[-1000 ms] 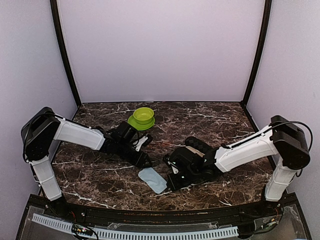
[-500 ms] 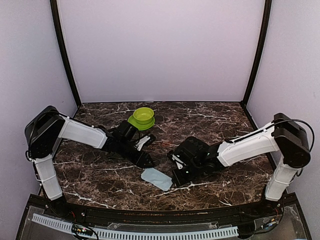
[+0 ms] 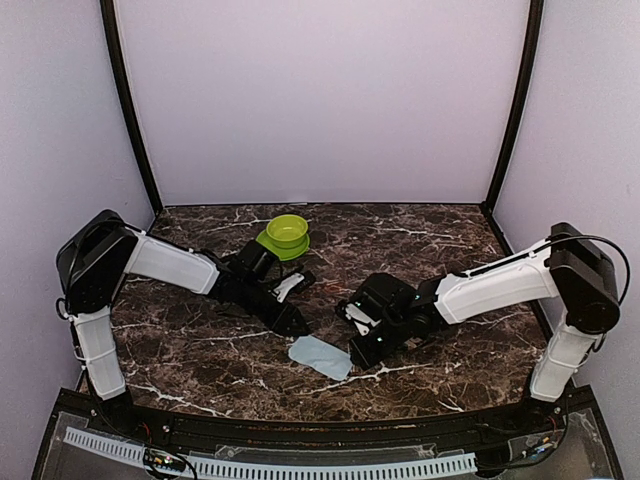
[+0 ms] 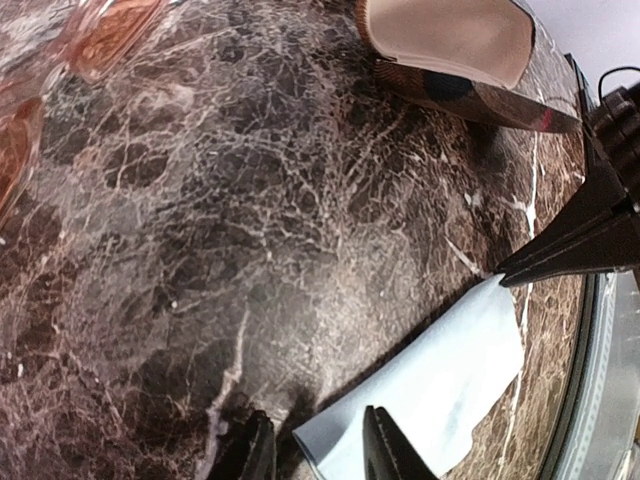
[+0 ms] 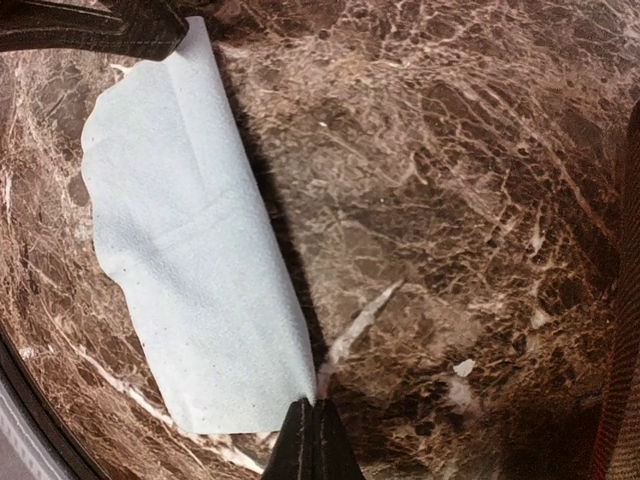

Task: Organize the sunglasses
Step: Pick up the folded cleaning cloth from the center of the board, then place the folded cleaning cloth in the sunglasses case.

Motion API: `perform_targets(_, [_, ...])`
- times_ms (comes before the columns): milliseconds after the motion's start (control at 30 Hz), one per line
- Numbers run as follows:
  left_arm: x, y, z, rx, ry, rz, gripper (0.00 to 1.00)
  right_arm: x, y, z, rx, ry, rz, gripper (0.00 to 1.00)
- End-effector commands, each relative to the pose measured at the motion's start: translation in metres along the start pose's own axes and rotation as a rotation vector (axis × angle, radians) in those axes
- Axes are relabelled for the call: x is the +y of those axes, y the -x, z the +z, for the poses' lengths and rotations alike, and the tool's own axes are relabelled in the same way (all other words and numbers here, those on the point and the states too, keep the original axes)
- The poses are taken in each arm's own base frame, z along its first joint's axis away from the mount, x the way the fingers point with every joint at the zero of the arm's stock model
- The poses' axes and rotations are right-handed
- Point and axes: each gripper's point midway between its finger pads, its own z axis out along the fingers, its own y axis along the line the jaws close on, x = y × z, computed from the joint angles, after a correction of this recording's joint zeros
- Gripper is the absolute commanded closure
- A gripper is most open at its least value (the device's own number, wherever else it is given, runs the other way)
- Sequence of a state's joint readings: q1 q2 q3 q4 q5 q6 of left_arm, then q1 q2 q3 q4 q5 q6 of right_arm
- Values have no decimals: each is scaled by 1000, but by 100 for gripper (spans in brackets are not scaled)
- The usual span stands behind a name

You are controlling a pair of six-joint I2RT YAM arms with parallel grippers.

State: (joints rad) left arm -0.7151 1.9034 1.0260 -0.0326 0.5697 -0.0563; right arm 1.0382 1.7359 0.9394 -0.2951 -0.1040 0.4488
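Note:
The reddish-brown translucent sunglasses (image 4: 95, 35) lie at the top left edge of the left wrist view, only partly visible. The black wire pair is out of view. A light blue cloth (image 3: 320, 356) lies flat on the marble between the arms. My left gripper (image 3: 295, 325) is open, its jaws low over the cloth's (image 4: 430, 390) near corner, one finger on each side of it. My right gripper (image 3: 353, 357) is shut on the cloth's (image 5: 190, 260) opposite corner, and its tip shows in the left wrist view (image 4: 520, 268).
A brown-and-beige case (image 4: 450, 50) lies on the table beyond the cloth. A green bowl (image 3: 286, 234) stands at the back, left of centre. The table's front edge (image 4: 600, 400) runs just past the cloth.
The cloth has slid a little to the right with my right gripper, which has drawn back. My left gripper has followed it slightly to the right.

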Motion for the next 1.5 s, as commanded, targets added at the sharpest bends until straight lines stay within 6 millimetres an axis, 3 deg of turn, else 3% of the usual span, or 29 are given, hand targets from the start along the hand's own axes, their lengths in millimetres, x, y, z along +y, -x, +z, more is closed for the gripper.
perform_targets(0, [2, -26, 3, 90, -13, -37, 70, 1, 6, -1, 0, 6, -15, 100])
perform_targets(733, [-8, -17, 3, 50, -72, -51, 94, 2, 10, -5, -30, 11, -8, 100])
perform_targets(1100, [-22, 10, -19, -68, -59, -56, 100, 9, 26, -36, -148, 39, -14, 100])
perform_targets(1133, [-24, 13, -21, -79, -54, -52, 100, 12, 28, -45, -173, 53, -18, 100])
perform_targets(1467, [-42, 49, -25, -148, -22, -12, 100, -3, 19, -74, -213, -13, 9, 100])
